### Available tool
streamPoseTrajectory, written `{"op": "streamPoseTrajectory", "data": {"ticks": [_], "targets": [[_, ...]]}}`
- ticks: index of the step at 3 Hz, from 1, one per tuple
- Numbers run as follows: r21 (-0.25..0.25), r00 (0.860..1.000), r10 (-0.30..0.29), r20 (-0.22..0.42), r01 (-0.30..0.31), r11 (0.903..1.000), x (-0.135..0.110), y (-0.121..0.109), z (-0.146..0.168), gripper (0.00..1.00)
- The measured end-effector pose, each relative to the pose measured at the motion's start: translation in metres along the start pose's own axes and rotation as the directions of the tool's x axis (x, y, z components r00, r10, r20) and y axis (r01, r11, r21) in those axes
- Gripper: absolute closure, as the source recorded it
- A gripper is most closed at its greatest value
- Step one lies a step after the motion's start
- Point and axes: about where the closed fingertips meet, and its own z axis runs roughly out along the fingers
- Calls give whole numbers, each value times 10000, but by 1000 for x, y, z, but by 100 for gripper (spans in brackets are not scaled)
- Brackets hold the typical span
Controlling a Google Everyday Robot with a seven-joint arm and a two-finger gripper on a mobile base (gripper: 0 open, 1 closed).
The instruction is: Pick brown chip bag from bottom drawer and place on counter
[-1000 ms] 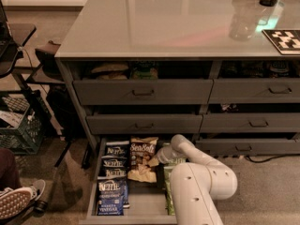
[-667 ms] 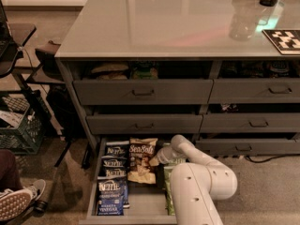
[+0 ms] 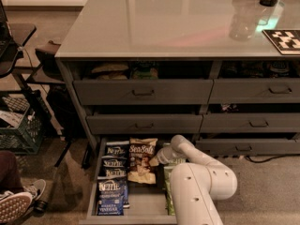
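The gripper is seen beside the brown chip bag in the bottom drawer; its opening cannot be told.

One brown chip bag; four dark blue Kettle bags at its 9 o'clock; one gripper at its 3 o'clock; five handled drawers.

Half-hidden end effector beside brown chip bag

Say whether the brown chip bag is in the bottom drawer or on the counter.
In. The brown chip bag lies in the pulled-out bottom drawer beside blue Kettle bags, the gripper at its edge.
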Motion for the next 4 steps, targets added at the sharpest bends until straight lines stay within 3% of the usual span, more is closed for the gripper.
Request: {"op": "streamPoseTrajectory", "data": {"ticks": [3,4], "targets": [[202,9997,-71,233,67,9998,-1,4,-1,11],[423,9987,-310,410,293,9987,-8,11,-5,0]]}}
